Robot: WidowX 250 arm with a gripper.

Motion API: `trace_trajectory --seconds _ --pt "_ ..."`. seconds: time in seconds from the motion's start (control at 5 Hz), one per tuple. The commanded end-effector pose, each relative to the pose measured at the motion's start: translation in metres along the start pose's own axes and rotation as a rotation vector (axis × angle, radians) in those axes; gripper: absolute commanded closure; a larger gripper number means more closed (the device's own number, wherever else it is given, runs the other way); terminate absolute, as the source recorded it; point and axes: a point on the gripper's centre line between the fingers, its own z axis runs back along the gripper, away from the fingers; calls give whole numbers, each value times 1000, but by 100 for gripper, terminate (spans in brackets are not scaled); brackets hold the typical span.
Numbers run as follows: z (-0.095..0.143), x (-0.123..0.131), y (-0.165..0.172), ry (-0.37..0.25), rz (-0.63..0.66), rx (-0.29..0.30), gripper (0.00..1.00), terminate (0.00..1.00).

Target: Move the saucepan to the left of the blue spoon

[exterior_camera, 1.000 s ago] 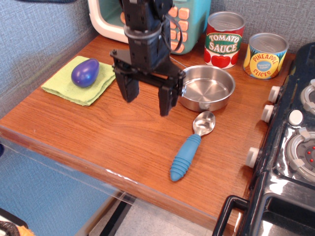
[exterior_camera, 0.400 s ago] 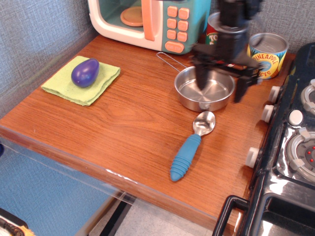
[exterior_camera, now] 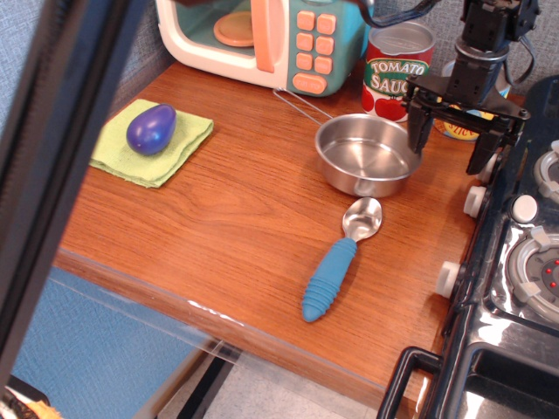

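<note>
The saucepan (exterior_camera: 362,157), a shallow shiny steel pan, sits on the wooden counter (exterior_camera: 218,218). Its thin wire handle points back-left toward the toy microwave. The blue spoon (exterior_camera: 332,271) lies just in front of the pan, with its silver bowl near the pan's front rim and its ribbed blue handle pointing toward the counter's front edge. My gripper (exterior_camera: 450,141) hangs open and empty at the pan's right side. Its left finger (exterior_camera: 417,133) is at the pan's right rim and its right finger is over the stove's edge.
A tomato sauce can (exterior_camera: 395,70) stands behind the pan, and a pineapple can is mostly hidden behind my gripper. A toy microwave (exterior_camera: 262,39) is at the back. A purple egg-shaped toy (exterior_camera: 151,128) lies on a green cloth (exterior_camera: 118,153) at the left. A black stove (exterior_camera: 524,262) borders the right. A dark blurred bar (exterior_camera: 61,157) crosses the left.
My gripper has swept from left of the pan, over it, to its right side, staying open. The pan and spoon have barely moved. A dark bar has entered at the left.
</note>
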Motion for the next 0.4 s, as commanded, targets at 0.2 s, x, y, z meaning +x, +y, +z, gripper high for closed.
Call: trace_trajectory --seconds 0.2 --pt "28 0 12 -77 7 22 0 0"
